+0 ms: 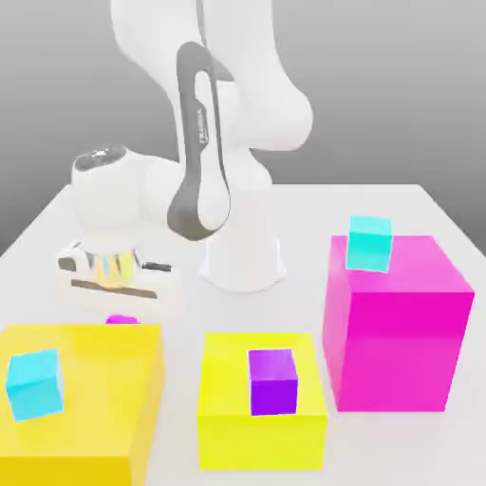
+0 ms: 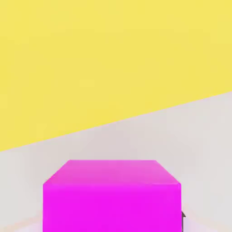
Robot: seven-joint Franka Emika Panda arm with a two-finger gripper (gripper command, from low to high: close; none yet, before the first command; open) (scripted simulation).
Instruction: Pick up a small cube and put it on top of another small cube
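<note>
The small pink cube (image 2: 112,195) sits on the white table (image 1: 380,204), just behind the big yellow block (image 1: 76,399) at the exterior view's left. From that view only a sliver of its top (image 1: 121,320) clears the block's far edge. The hand view shows it close and centred, with the yellow block's side wall rising right behind it.

The gripper (image 1: 116,289) is lowered directly over the cube, pointing down. The fingers are drawn in only to the cube's width, which, judged with the cube centred beneath the hand, indicates a clamp on the cube's sides; the contact itself is hidden by the block.

The bright cyan cube (image 1: 35,384) rests on top of the same yellow block, near its left edge. That makes the target higher than the pick point, so a lift clear of the block's edge will be needed.

Other items, well apart: a purple cube (image 1: 273,382) on a smaller yellow block (image 1: 261,427), and a turquoise cube (image 1: 368,243) on the big pink block (image 1: 399,332).
</note>
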